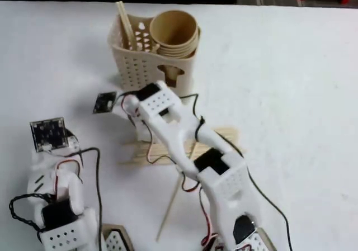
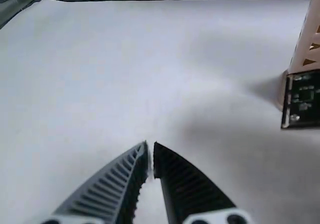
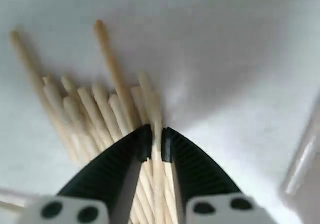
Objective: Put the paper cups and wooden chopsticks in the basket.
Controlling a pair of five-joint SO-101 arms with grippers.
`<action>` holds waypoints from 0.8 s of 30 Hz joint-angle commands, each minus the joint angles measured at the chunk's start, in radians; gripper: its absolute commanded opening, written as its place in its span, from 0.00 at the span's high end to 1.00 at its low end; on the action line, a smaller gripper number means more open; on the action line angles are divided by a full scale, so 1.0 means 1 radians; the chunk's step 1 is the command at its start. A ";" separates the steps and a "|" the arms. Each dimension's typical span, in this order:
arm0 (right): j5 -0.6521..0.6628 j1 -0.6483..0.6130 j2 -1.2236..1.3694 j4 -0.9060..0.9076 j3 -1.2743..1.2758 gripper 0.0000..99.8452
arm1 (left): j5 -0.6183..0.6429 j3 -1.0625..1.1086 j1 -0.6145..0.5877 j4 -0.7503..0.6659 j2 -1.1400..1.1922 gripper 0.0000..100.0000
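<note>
On the right arm [image 1: 190,145], jaws clamped on a single chopstick [image 3: 156,139], pinched between the two tips. Around those tips and stretching ahead of them, the rest of the wooden chopsticks [image 3: 95,114], lying side by side in a loose pile flat on the white counter [image 1: 291,94]. Just beyond the right jaws, close to the wrist, the perforated cream basket [image 1: 140,66], standing upright. Inside it, a stack of paper cups [image 1: 174,30], mouths up, and beside the stack a few more sticks [image 1: 125,24] standing on end, poking above the rim. Back from the right jaws, partly under the arm, one stray stick [image 1: 169,209] lying at a slant, apart from the pile. On the left arm [image 1: 59,206], jaws drawn together with only a sliver between the tips, empty, hanging over bare counter. Ahead of the left jaws and off to one side, a corner of the basket, with the right arm's small camera board [image 2: 301,99] just in front of it.
</note>
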 commanded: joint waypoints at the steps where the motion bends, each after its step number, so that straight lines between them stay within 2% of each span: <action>1: 0.018 0.004 -0.013 0.062 -0.029 0.98 | -0.049 -0.008 0.041 0.002 -0.018 0.95; 16: 0.011 0.004 -0.377 0.213 -0.071 0.98 | -0.075 -0.006 0.048 0.002 -0.018 0.95; 24: -0.166 -0.033 -0.645 0.202 -0.140 0.98 | -0.077 -0.006 0.045 0.002 -0.018 0.95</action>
